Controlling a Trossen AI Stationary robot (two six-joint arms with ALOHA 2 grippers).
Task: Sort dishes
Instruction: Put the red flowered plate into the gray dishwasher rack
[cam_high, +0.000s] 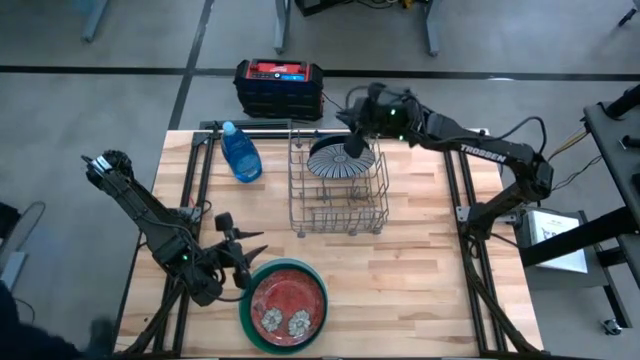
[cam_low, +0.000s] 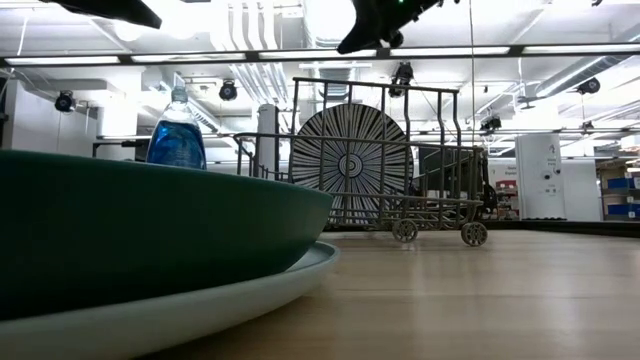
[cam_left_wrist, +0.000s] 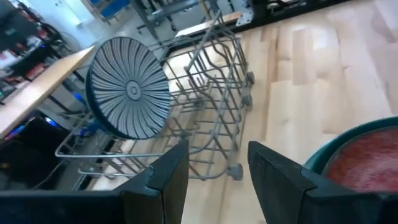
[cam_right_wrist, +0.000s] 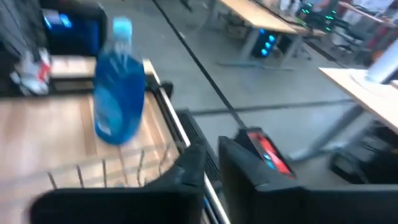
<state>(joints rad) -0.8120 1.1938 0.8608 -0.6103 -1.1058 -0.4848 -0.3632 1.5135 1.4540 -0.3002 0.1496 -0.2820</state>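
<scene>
- Right gripper poised over the far end of the wire rack, fingers closed together on nothing, just above the upper rim of the striped plate.
- Striped plate standing on edge in the rack's far slots, directly under that gripper; striped face turned toward the table's near side in the low view.
- Blue bottle upright on the table, off to the side of the right gripper, beyond the rack's corner.
- Left gripper raised at the table's near side, fingers spread apart, holding nothing.
- Red plate with pale flower marks just ahead of the left gripper, lying flat, nested in a dark teal plate, itself on a larger pale green plate.
- Rack well beyond the left gripper's fingertips, seen past them in the left wrist view.
</scene>
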